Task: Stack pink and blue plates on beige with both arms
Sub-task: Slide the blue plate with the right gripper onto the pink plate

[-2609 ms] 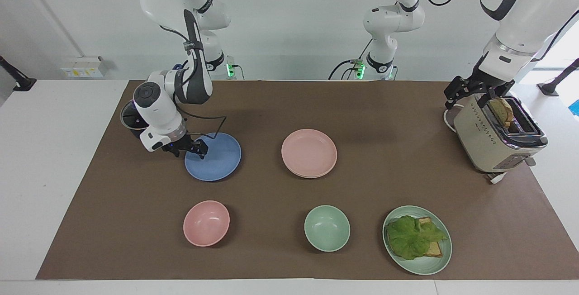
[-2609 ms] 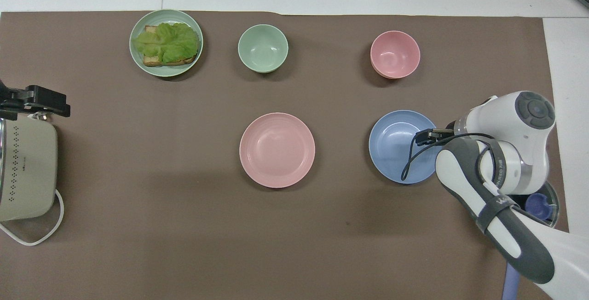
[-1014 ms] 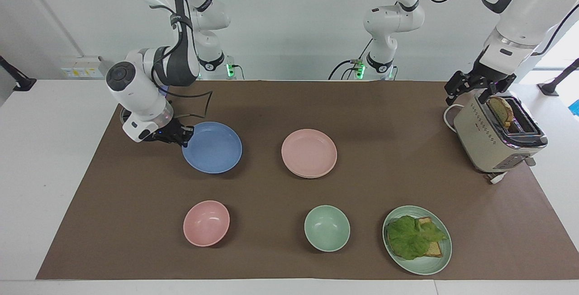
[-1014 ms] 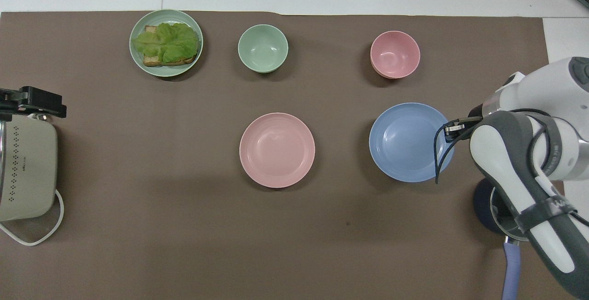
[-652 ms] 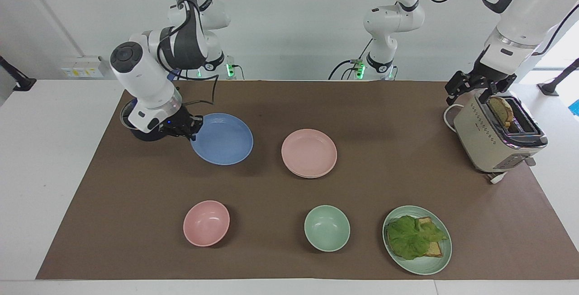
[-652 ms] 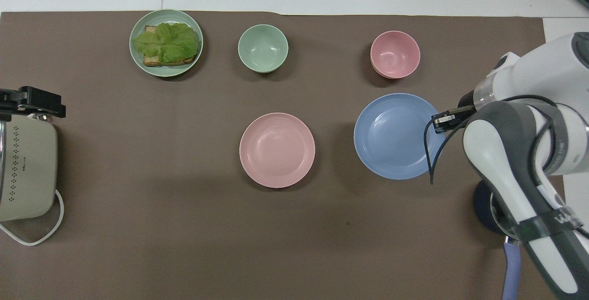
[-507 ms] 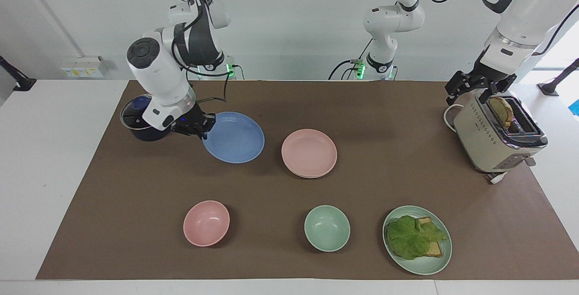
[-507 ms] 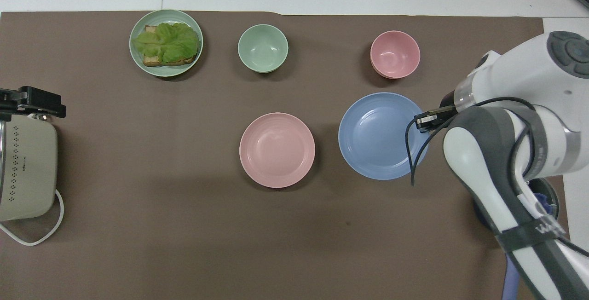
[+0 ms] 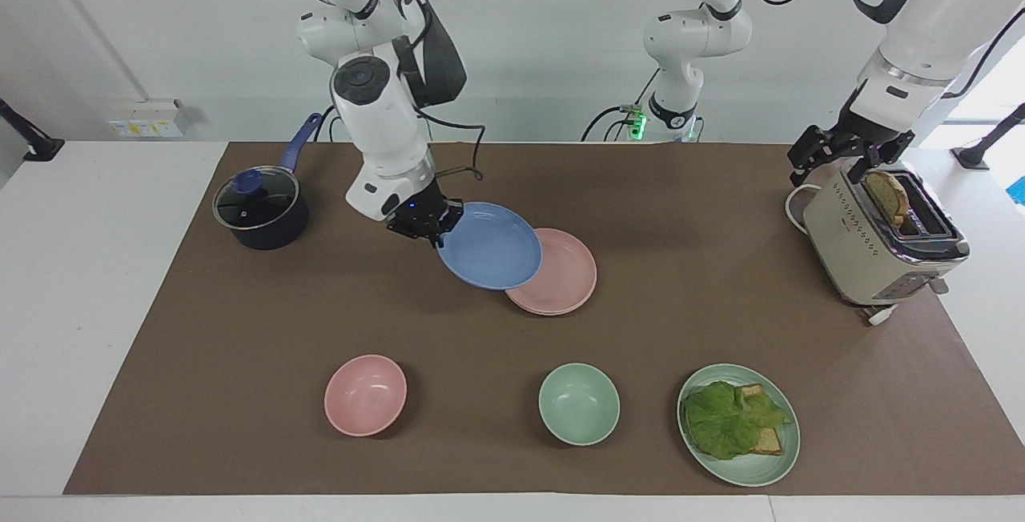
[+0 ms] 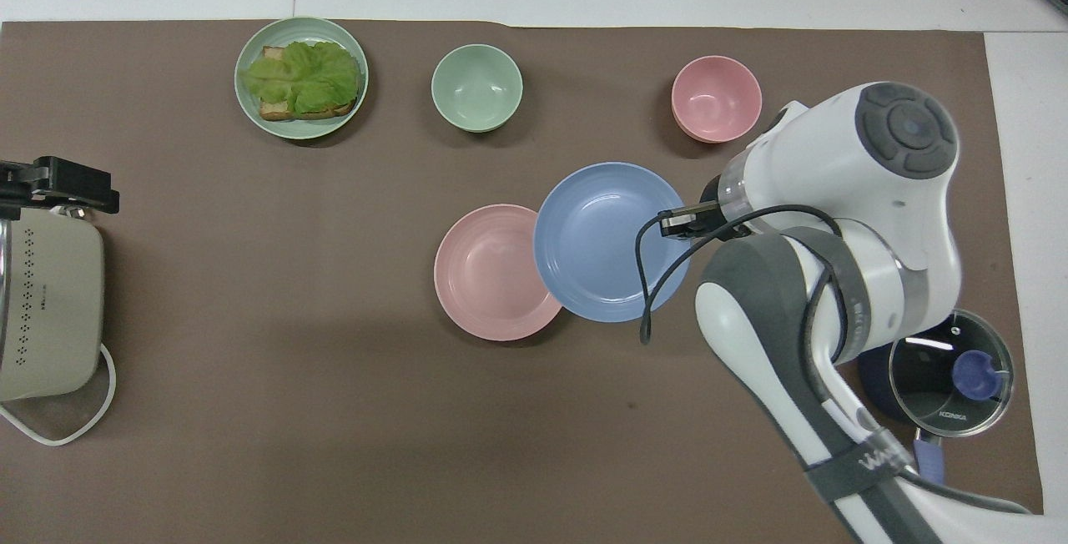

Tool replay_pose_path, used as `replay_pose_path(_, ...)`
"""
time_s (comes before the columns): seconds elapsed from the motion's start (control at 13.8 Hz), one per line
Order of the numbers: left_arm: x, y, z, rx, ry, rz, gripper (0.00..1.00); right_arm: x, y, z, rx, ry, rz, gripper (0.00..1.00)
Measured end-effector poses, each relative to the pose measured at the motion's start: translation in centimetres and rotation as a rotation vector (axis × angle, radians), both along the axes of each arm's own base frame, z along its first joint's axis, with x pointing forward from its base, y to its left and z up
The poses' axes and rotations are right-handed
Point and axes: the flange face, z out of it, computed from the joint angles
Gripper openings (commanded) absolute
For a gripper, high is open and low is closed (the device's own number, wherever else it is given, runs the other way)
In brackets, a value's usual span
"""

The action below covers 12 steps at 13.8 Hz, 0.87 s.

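Blue plate (image 9: 489, 246) carried partly over pink plate (image 9: 560, 272), right pincer (image 9: 436, 226) apparently clamped on its rim.

A brown mat (image 9: 240, 330) covers the table (image 9: 80, 306). Taking the green bowl (image 9: 579, 403) as landmark: the pink bowl (image 9: 365, 395) sits beside it toward the right arm's end, and the green plate (image 9: 773, 466) of lettuce (image 9: 729, 422) and bread (image 9: 770, 442) beside it toward the left arm's end. Nearer the robots than the green bowl, the beige toaster (image 9: 869, 254) holding a slice of toast (image 9: 889, 195) stands at the left arm's end, and the lidded dark saucepan (image 9: 260, 214) at the right arm's end.
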Motion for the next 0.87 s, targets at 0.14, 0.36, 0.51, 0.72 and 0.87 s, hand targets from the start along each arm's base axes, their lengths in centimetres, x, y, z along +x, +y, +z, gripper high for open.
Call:
replay_pose_path(0.14, 0.0, 0.0, 0.0, 0.0, 0.0, 0.0, 1.0, -0.4, 2.8, -1.7, 0.007, -0.004, 0.004, 0.0)
replay_pose_path(0.36, 0.0, 0.0, 0.0, 0.0, 0.0, 0.0, 1.0, -0.5, 4.8, -4.4, 0.032, 0.019, 0.005, 0.0)
replay_pose_path(0.51, 0.0, 0.0, 0.0, 0.0, 0.0, 0.0, 1.0, -0.4, 5.2, -6.0, 0.026, 0.04, 0.008, 0.0)
replay_pose_path(0.72, 0.0, 0.0, 0.0, 0.0, 0.0, 0.0, 1.0, -0.5, 5.5, -7.1, 0.018, 0.056, 0.011, 0.0)
replay_pose_path(0.87, 0.0, 0.0, 0.0, 0.0, 0.0, 0.0, 1.0, -0.7, 5.5, -7.7, 0.014, 0.066, 0.012, 0.0)
